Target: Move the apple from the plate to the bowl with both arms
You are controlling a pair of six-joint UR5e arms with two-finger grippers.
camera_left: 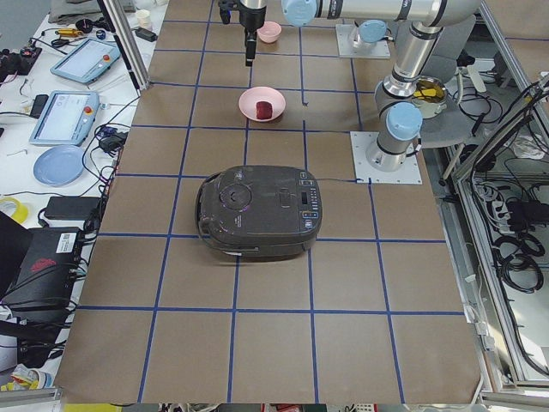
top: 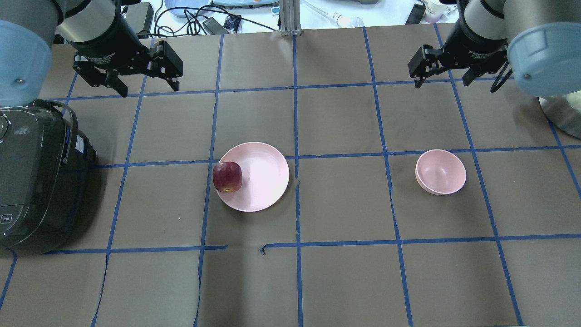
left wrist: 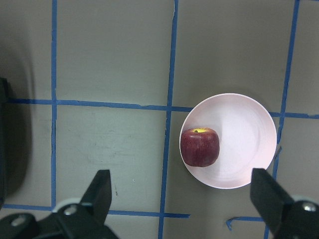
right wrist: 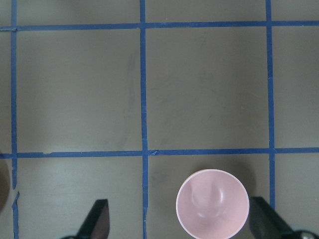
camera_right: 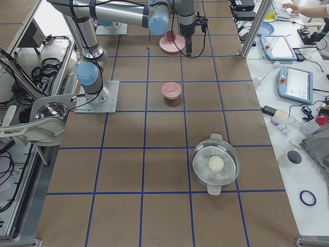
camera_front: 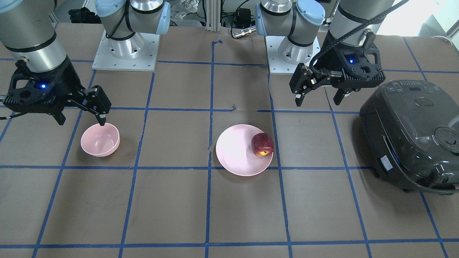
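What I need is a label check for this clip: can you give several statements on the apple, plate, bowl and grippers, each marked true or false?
1. The apple sits on the plate, near its rim. True.
2. The bowl holds something. False: it is empty.
3. The left gripper is open and empty. True.
4. The right gripper is shut on the apple. False: it is open, holding nothing.
5. The rice cooker stands on the robot's right. False: it is on its left.

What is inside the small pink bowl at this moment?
Nothing: the bowl is empty, its whole inside visible from above. The apple sits on the plate, at its edge. Nothing hides the bowl's floor.
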